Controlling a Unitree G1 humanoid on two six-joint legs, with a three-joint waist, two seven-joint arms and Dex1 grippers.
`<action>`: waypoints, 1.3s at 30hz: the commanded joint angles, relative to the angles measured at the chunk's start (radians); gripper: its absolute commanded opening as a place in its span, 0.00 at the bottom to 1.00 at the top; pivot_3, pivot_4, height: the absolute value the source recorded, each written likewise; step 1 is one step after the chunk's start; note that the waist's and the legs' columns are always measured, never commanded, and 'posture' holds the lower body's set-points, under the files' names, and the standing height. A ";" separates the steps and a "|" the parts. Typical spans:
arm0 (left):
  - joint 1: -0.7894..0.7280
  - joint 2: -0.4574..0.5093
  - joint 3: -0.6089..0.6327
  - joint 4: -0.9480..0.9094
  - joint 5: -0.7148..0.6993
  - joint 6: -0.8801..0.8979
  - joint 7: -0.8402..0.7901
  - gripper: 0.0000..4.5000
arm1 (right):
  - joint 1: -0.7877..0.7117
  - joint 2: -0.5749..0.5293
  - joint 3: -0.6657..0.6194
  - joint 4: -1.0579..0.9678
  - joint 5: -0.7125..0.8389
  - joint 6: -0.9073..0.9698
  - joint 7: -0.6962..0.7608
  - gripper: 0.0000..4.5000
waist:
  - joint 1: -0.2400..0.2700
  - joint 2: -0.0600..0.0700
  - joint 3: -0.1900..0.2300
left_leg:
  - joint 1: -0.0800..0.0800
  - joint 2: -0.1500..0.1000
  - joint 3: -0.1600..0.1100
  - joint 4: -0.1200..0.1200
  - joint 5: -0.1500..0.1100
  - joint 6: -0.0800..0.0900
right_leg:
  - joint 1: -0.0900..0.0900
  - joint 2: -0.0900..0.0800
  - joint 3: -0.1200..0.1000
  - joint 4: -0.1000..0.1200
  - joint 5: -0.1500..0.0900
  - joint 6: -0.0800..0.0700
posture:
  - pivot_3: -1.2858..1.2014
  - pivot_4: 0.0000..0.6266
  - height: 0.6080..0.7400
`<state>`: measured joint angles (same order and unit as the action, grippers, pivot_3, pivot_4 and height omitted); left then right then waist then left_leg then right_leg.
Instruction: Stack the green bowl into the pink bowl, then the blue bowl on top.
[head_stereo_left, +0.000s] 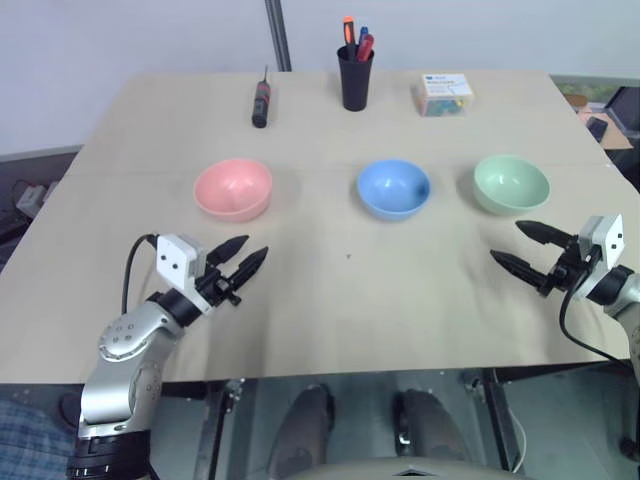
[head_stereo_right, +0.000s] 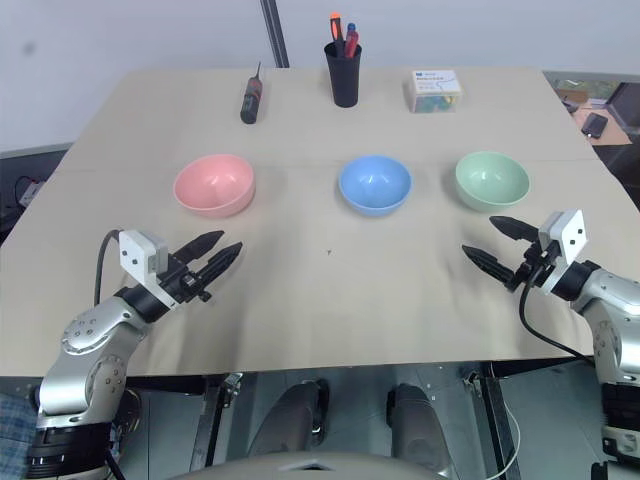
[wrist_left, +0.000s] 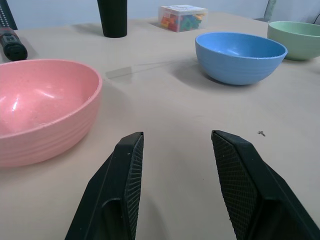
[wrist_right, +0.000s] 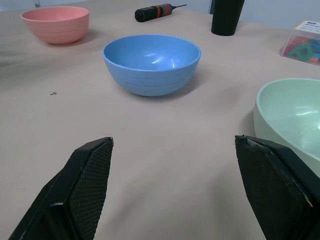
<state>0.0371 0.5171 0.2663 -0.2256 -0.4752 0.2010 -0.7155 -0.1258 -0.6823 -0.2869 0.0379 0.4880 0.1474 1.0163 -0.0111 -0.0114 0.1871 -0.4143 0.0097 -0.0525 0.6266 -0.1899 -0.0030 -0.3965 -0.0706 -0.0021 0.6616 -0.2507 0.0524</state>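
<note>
Spreading across a tan surface (head_stereo_left: 330, 290), three bowls sit in a row, well apart: pink bowl (head_stereo_left: 233, 189) at nine o'clock, blue bowl (head_stereo_left: 394, 188) central, green bowl (head_stereo_left: 511, 184) at three o'clock. Nothing is stacked. The right gripper (head_stereo_left: 522, 248), jaws spread and empty, hovers near the green bowl; it should probably pinch the near rim squarely. The left gripper (head_stereo_left: 248, 254), jaws parted, waits beside pink.

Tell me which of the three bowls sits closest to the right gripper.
The green bowl, at the right end of the row, just beyond the open right gripper. The blue bowl sits mid-row; the pink bowl is farthest.
</note>
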 joint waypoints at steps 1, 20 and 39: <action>-0.022 0.004 0.005 -0.023 -0.003 -0.023 -0.005 0.51 | 0.006 0.000 -0.016 -0.049 0.007 -0.019 -0.009 0.91 | 0.000 0.000 0.000 | 0.000 0.000 0.000 0.000 0.000 0.000 | 0.000 0.000 0.000 0.000 0.000 0.000 | 0.52 0.24 1.00; -0.108 0.015 -0.016 0.038 0.024 0.022 -0.001 0.51 | 0.023 0.005 0.008 -0.136 0.042 -0.004 0.017 0.91 | 0.000 0.000 0.000 | 0.000 0.000 0.000 0.000 0.000 0.000 | 0.000 0.000 0.000 0.000 0.002 0.004 | 0.52 0.24 1.00; -0.463 0.160 -0.219 0.152 0.332 0.283 0.183 0.51 | -0.035 0.047 0.062 -0.412 0.147 0.107 -0.078 0.91 | 0.000 -0.001 0.000 | -0.001 0.000 -0.001 0.000 0.000 0.000 | 0.000 0.000 -0.001 0.000 0.002 0.005 | 0.52 0.24 1.00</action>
<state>-0.4002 0.6528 0.0607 -0.1095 -0.1942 0.4922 -0.5479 -0.1597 -0.6368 -0.2061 -0.3391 0.6177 0.2603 0.9477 -0.0110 -0.0119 0.1873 -0.4147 0.0092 -0.0536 0.6266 -0.1899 -0.0030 -0.3965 -0.0703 -0.0029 0.6615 -0.2487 0.0571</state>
